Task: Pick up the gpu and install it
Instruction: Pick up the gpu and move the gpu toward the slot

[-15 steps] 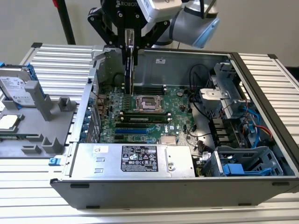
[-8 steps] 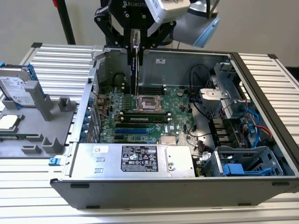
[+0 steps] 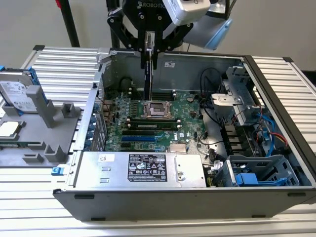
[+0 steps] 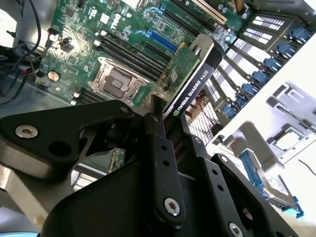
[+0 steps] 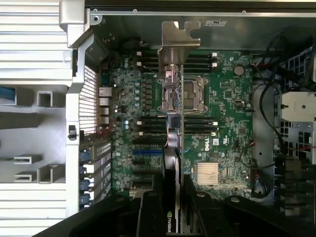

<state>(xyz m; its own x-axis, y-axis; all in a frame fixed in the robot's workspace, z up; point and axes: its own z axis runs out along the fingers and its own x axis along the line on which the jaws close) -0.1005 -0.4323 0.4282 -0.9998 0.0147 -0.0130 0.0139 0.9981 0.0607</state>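
Arm hardware: matte black two-finger gripper (image 3: 149,63), top centre of the exterior view.
The gripper body is black with white lettering across its face, and black linkage bars fan out on both sides of it. A silver-white camera module (image 3: 190,10) sits beside it, on the right. Just toward the exterior view's right there's a pale blue-grey arm cap (image 3: 217,32). In the second wrist view the fingers (image 4: 157,138) are flat black bars with a row of small round holes. Silver screws (image 4: 171,207) sit at the pivots, and there's one more on the rounded black link (image 4: 24,131). The first wrist view shows the same black fingers (image 5: 149,212), with a dull sheen and squared edges.
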